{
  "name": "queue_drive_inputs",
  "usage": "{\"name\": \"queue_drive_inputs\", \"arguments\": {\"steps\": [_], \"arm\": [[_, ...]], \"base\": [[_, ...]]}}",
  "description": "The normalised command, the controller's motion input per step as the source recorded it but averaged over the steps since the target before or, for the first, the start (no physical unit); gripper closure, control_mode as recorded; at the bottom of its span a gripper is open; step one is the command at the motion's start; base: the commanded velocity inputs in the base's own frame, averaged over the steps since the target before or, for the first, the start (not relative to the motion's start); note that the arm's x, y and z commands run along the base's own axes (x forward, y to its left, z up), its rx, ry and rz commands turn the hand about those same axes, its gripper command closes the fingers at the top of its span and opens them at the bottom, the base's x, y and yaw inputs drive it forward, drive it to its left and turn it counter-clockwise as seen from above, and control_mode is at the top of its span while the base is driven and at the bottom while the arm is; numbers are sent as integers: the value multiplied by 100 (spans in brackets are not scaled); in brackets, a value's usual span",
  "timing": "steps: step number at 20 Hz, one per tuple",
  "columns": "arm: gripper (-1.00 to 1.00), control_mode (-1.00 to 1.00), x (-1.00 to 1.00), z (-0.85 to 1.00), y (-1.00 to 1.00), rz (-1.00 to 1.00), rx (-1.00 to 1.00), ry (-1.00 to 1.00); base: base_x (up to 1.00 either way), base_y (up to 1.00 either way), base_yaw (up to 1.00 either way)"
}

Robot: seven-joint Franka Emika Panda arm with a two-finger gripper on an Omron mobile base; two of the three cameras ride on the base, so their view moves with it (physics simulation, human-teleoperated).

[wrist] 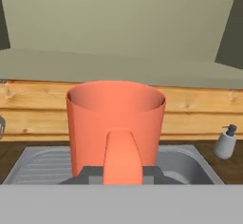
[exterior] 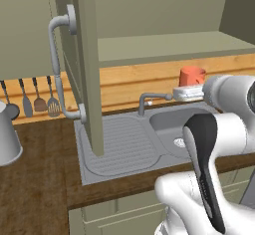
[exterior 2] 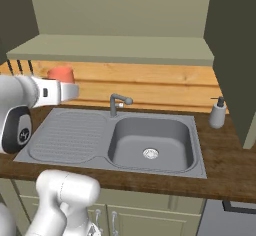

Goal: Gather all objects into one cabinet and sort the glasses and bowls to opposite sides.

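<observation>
A coral-orange mug (wrist: 116, 118) hangs upright in the air with its handle toward the camera in the hand view. My gripper (wrist: 122, 173) is shut on that handle. From the base views, the mug (exterior: 191, 75) (exterior 2: 61, 74) sits just above the gripper (exterior: 188, 93) (exterior 2: 70, 91), over the back of the sink's draining board. It is below the front lip of the olive-green cabinet's shelf (exterior: 169, 47) (exterior 2: 115, 47). The cabinet door (exterior: 89, 64) stands open, swung out to the left, with its pale-grey handle (exterior: 56, 64) facing left. The shelf looks bare.
Below lie a grey sink (exterior 2: 150, 140) with a faucet (exterior 2: 117, 102) and a ribbed draining board (exterior: 117, 144). A soap dispenser (exterior 2: 217, 112) stands at the right on the wooden counter. A grey paper towel roll and hanging utensils (exterior: 37, 99) are at the left.
</observation>
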Motion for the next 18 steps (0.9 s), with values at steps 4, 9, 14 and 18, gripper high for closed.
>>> {"name": "queue_drive_inputs", "arguments": {"steps": [4,9,14,18], "arm": [[100,-100,-46,0,-6,0,4,2],[100,100,-10,0,-1,0,1,0],[100,100,0,0,0,0,0,0],[100,100,0,0,0,0,0,0]], "base": [[0,0,0],[-49,-5,0],[-95,-15,0],[-99,-9,0]]}}
